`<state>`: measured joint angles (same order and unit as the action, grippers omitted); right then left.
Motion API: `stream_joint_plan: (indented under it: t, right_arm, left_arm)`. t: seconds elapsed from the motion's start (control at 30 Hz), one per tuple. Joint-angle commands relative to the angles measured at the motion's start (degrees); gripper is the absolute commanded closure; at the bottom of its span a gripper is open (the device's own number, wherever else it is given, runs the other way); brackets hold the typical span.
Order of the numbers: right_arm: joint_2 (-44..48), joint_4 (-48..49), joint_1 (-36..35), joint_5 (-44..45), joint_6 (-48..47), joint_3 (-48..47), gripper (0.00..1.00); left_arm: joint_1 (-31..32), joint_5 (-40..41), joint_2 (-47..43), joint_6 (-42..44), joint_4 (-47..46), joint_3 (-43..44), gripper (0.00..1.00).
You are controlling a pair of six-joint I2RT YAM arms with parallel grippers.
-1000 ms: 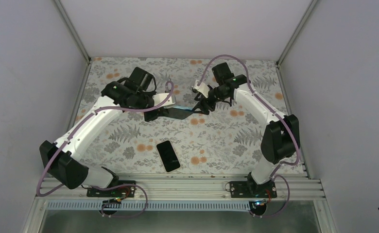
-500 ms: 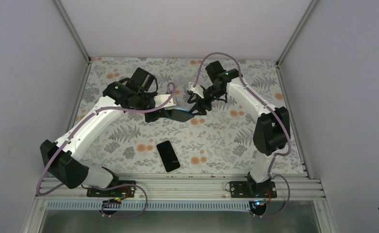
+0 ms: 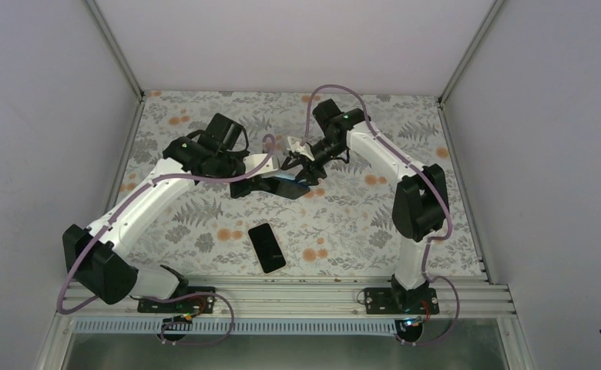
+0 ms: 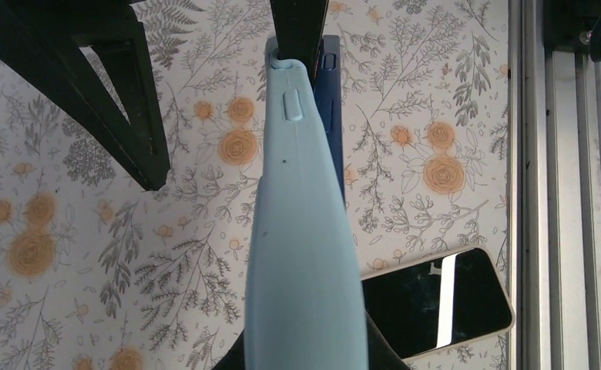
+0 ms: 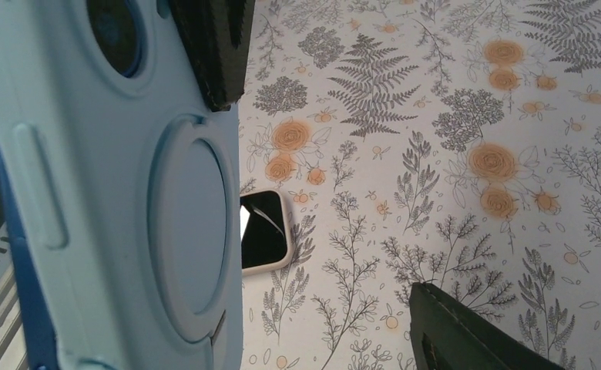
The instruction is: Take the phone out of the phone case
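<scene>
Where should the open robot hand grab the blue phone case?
Probably the free end of the phone case, away from its camera hole, coming from opposite the left gripper, which pinches the other end. It is held on edge, so both flat faces are reachable.

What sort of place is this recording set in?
Probably a lab robot test cell: plain white wall panels in metal framing surround a floral cloth, and the left arm and right arm are bolted to an aluminium rail at the near edge.

The floral-patterned worktop (image 3: 359, 223) carries one dark-screened phone (image 3: 266, 247), lying flat near the middle of its near edge.
</scene>
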<state>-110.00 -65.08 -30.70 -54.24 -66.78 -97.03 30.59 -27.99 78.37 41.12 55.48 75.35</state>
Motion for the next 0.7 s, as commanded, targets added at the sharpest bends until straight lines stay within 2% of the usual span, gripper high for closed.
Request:
stream_joint_plan:
  t: [0.0, 0.2, 0.33, 0.37, 0.4, 0.43, 0.47, 0.5, 0.67]
  right_arm:
    - [0.37, -8.66, -9.65, -16.82, 3.92, -1.03, 0.35]
    - [0.16, -8.66, -12.47, -19.38, 4.43, -0.46, 0.54]
    - [2.62, -8.66, -13.68, -20.54, 6.75, -0.85, 0.53]
    - [3.11, -8.66, -13.78, -20.28, 7.01, -0.61, 0.56]
    - [3.42, -8.66, -13.78, -20.17, 7.34, -0.35, 0.63]
    - [3.62, -8.66, -13.77, -20.12, 7.33, 0.15, 0.75]
    - [3.83, -8.63, -13.82, -20.02, 6.97, 0.81, 0.88]
    - [4.02, -8.56, -13.78, -20.05, 6.64, 1.54, 0.96]
    - [3.55, -8.57, -13.45, -19.46, 7.20, 1.89, 0.97]
  left_arm:
    - [-1.50, 6.77, 2.15, -2.24, -31.91, 3.44, 0.98]
    - [-2.11, 9.47, 4.09, -1.95, -35.17, 4.25, 0.98]
    - [-2.80, 9.15, 5.27, -1.42, -34.59, 4.88, 0.98]
    - [-2.81, 8.91, 5.26, -1.32, -34.36, 5.19, 0.98]
    - [-2.82, 8.59, 5.28, -1.29, -33.82, 5.76, 0.97]
    - [-2.82, 8.11, 5.28, -1.37, -33.22, 6.57, 0.95]
    - [-2.82, 7.46, 5.41, -1.37, -32.04, 7.62, 0.91]
    - [-2.80, 6.83, 5.54, -1.28, -30.69, 8.73, 0.87]
    - [-2.77, 6.24, 6.39, -0.23, -24.74, 11.89, 0.75]
